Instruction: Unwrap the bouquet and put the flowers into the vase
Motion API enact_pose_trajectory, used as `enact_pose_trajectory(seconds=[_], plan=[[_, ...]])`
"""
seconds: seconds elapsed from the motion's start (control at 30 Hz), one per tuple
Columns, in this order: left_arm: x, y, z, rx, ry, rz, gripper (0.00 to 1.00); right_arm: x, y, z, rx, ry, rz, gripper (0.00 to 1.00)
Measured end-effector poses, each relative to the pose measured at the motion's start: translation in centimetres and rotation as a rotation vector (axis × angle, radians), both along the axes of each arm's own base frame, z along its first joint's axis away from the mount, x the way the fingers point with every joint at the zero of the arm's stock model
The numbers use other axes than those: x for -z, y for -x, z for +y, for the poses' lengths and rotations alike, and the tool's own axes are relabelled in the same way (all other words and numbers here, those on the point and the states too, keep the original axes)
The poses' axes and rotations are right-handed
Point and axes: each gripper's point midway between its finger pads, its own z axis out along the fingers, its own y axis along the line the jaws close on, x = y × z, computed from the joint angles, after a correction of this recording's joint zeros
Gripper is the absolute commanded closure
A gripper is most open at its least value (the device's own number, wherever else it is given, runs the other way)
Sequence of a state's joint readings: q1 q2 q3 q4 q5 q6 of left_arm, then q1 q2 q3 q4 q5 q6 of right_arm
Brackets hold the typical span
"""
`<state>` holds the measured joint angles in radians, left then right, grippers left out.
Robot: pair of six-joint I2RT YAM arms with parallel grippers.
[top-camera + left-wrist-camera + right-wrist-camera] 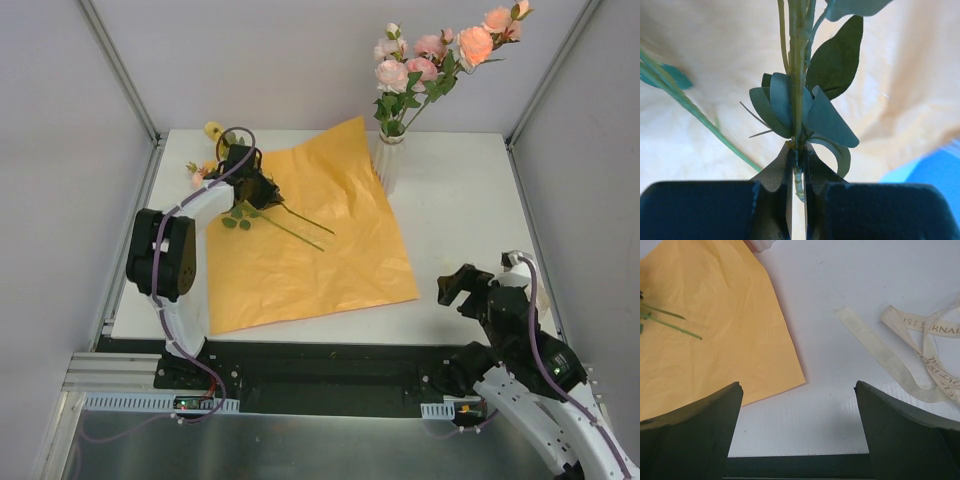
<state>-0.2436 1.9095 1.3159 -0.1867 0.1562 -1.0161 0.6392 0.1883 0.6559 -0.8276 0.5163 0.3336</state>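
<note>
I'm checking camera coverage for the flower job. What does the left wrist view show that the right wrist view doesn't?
Only the left wrist view: the left gripper shut on a flower stem, with leaves just above the grip.

Only the right wrist view: the right gripper open above the white table, and a cream ribbon lying loose on it.

Both: the orange paper, with other green stems lying on it.

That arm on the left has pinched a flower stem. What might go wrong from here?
The left fingers pinch the thin flower stem right at their tips, so it may twist or slip when lifted. The vase is narrow and already crowded with roses; the new stem might snag them or tip it.
</note>
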Motion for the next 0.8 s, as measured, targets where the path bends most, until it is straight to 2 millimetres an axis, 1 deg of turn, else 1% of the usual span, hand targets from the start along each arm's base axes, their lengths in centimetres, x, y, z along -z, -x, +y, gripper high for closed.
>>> enact_pose_trajectory(seconds=[0.1, 0.2, 0.23, 0.27, 0.33, 0.43, 0.53, 0.63, 0.73, 0.77, 0.8], plan=[[-4.9, 0.2, -0.7, 0.06, 0.039, -0.108, 1.0, 0.5, -0.2, 0.3, -0.008, 0.022, 0.035, 0.02], [-10.6, 1.0, -1.3, 0.134, 0.078, -0.24, 1.0, 1.1, -0.5, 1.2, -0.039, 0.042, 0.08, 0.02], [-14.8, 2.4, -1.7, 0.195, 0.104, -0.346, 1.0, 1.2, -0.8, 2.4, -0.093, 0.051, 0.106, 0.02], [-14.8, 2.4, -1.7, 0.195, 0.104, -0.346, 1.0, 1.2, -0.8, 2.5, -0.097, 0.051, 0.107, 0.02], [-18.0, 4.0, -2.3, 0.281, 0.126, -0.451, 1.0, 0.9, -1.0, 3.7, -0.157, 0.053, 0.123, 0.03], [-21.3, 7.4, -3.4, 0.449, 0.159, -0.57, 1.0, -1.0, -1.9, 6.7, -0.283, 0.039, 0.129, 0.05], [-23.0, 10.6, -4.9, 0.624, 0.174, -0.673, 1.0, -4.2, -3.5, 10.3, -0.409, 0.014, 0.116, 0.07], [-23.3, 14.7, -6.9, 0.808, 0.148, -0.774, 1.0, -7.7, -5.2, 14.0, -0.531, -0.03, 0.077, 0.07], [-23.4, 19.0, -8.8, 0.985, 0.141, -0.864, 1.0, -10.6, -6.4, 17.0, -0.626, -0.075, 0.03, 0.07], [-23.4, 20.2, -9.2, 1.032, 0.142, -0.889, 1.0, -11.6, -6.7, 18.1, -0.66, -0.091, 0.013, 0.07], [-23.4, 21.1, -9.5, 1.068, 0.144, -0.908, 1.0, -12.2, -7.0, 18.7, -0.68, -0.102, 0.0, 0.07]])
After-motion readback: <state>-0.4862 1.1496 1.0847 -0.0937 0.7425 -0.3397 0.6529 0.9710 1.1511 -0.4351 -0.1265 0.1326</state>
